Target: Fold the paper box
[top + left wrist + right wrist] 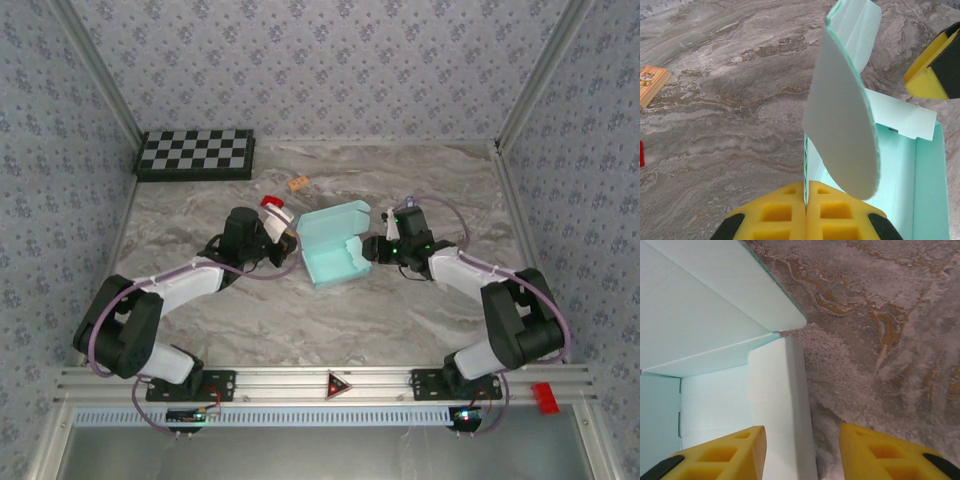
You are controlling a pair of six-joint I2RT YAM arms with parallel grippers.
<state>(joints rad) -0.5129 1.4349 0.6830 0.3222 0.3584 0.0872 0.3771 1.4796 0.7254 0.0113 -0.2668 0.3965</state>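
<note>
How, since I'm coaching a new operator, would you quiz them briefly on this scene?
1. True or false: the left gripper is shut on an edge of the paper box.
2. Where on the table does the checkerboard lie? A) at the far left corner B) between the two arms C) inside the box
3. Fill in: the right gripper has its jaws ____, with a wall of the box between the fingers.
Key: 1 true; 2 A; 3 open.
</note>
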